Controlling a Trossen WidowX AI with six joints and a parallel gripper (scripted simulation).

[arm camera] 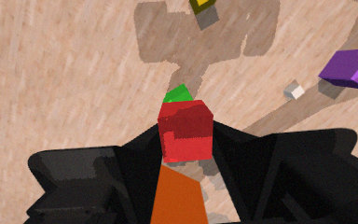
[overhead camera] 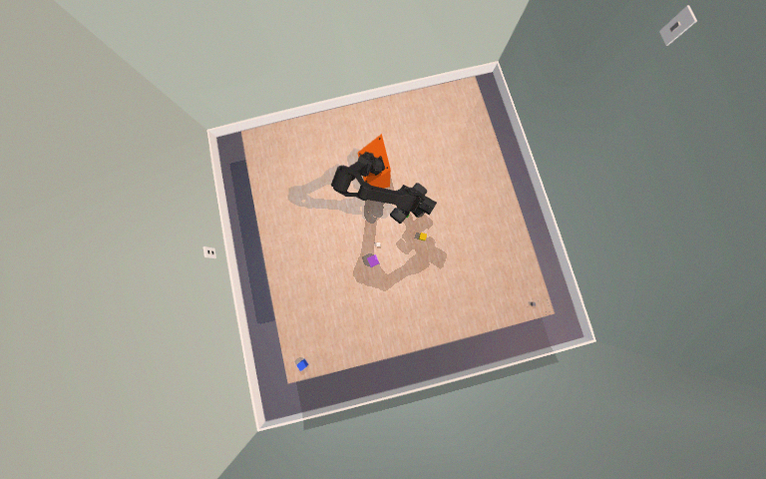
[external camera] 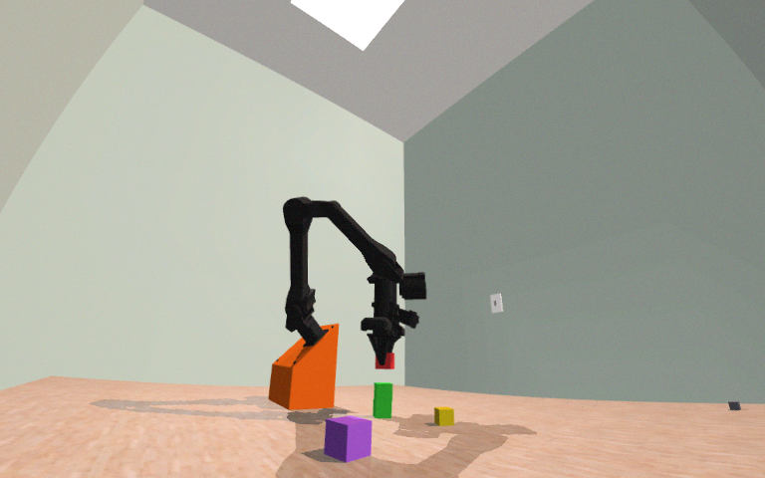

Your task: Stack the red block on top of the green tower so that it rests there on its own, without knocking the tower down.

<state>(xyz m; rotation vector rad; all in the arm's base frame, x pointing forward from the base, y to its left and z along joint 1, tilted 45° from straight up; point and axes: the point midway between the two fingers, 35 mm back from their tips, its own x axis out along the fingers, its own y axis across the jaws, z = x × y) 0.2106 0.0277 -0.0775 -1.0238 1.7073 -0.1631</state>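
The red block is held between the fingers of my gripper, which is shut on it and points down. The green tower stands upright on the table. In the exterior view the red block hangs above the tower, with a visible gap between them. In the wrist view the red block hides most of the tower, and only a green corner shows beyond it. In the top view the arm covers the red block and nearly all of the tower.
A yellow block is near the tower. A purple block and a small white block lie further off. A blue block is near a table corner. The orange base is behind.
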